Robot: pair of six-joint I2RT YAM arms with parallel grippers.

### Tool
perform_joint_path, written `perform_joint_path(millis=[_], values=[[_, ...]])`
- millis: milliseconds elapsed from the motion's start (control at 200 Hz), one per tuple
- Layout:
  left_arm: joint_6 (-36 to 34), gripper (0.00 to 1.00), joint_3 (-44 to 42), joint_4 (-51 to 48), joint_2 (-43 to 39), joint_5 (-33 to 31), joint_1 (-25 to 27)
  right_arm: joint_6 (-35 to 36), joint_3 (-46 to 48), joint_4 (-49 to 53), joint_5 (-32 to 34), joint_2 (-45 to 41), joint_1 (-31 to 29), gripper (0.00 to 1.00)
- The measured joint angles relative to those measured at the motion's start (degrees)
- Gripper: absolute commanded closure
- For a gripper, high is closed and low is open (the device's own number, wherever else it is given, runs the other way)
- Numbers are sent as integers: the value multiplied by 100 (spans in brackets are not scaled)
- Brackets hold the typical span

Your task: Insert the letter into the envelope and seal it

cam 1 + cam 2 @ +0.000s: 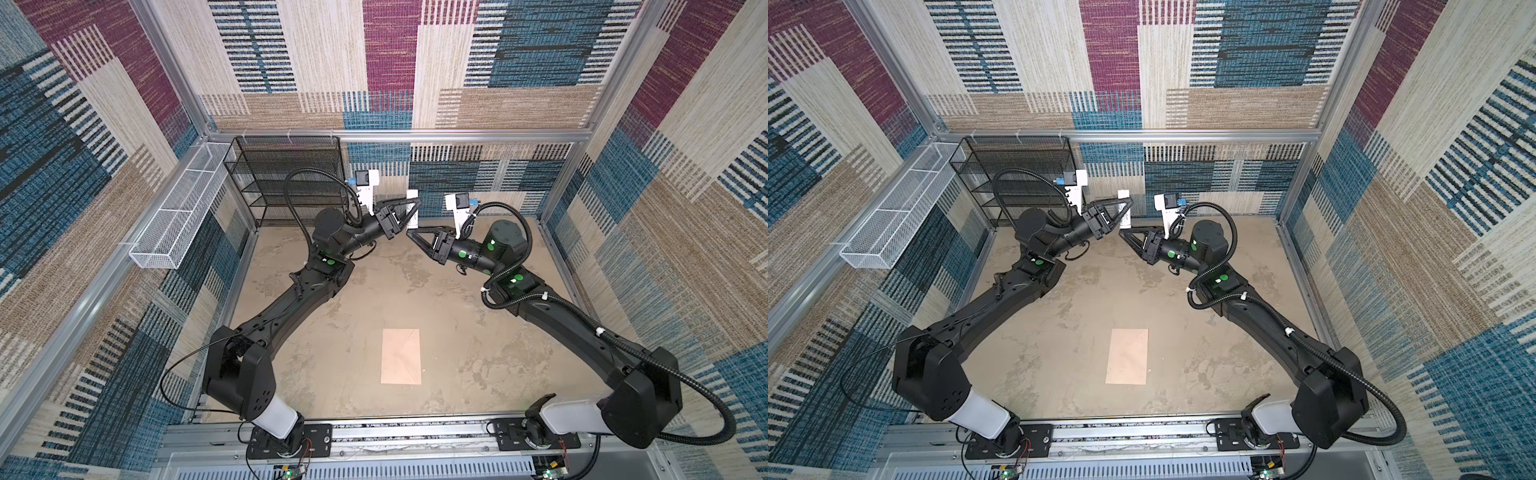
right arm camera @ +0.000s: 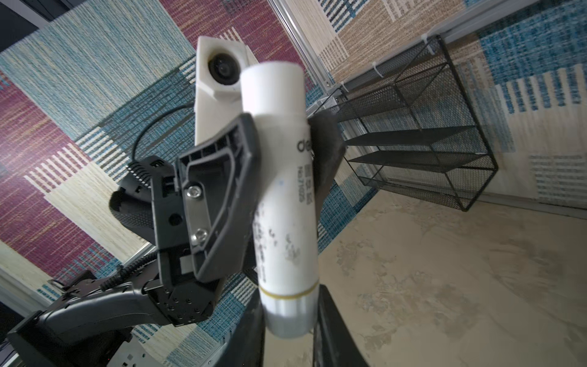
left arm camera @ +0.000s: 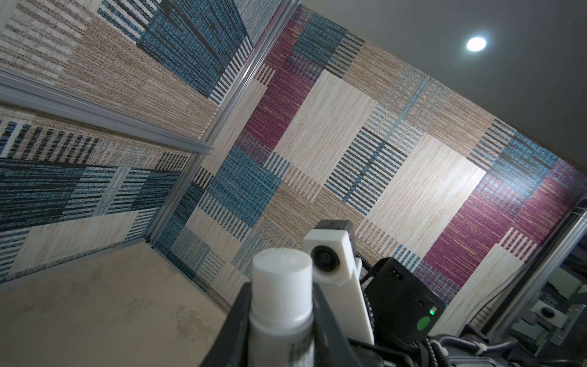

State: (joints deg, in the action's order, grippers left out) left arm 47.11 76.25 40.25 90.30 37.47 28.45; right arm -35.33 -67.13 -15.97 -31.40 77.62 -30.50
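Observation:
The peach-tan envelope (image 1: pixel 401 356) (image 1: pixel 1127 356) lies flat on the table near the front middle, flap down. No letter shows in any view. Both arms are raised at the back middle, away from the envelope. My left gripper (image 1: pixel 415 205) (image 1: pixel 1127 203) (image 3: pixel 281 295) is shut on a small white tube (image 1: pixel 412 212) (image 1: pixel 1124 212) (image 3: pixel 281 282) just below its cap, holding it roughly upright. My right gripper (image 1: pixel 411 232) (image 1: pixel 1122 233) (image 2: pixel 287 324) is shut on the tube's (image 2: pixel 286 190) grey bottom end. The right wrist view also shows the left gripper (image 2: pixel 286 124) round the tube.
A black mesh shelf (image 1: pixel 286 178) (image 2: pixel 428 143) stands at the back left corner. A white wire basket (image 1: pixel 178 212) hangs on the left wall rail. Patterned walls enclose the table on three sides. The arm bases sit on the front rail (image 1: pixel 415 432).

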Motion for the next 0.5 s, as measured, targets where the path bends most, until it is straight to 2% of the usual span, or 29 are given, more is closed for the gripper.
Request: perform_joint_path(millis=[240,501], values=[[-734,100,-24,-636,-101,-164,101,896,-267,1377,1104,-223,-278,89],[-1126,100,-203,-1043,-295,-278,133,1401,-297,2017,1893,-393,-459,89]])
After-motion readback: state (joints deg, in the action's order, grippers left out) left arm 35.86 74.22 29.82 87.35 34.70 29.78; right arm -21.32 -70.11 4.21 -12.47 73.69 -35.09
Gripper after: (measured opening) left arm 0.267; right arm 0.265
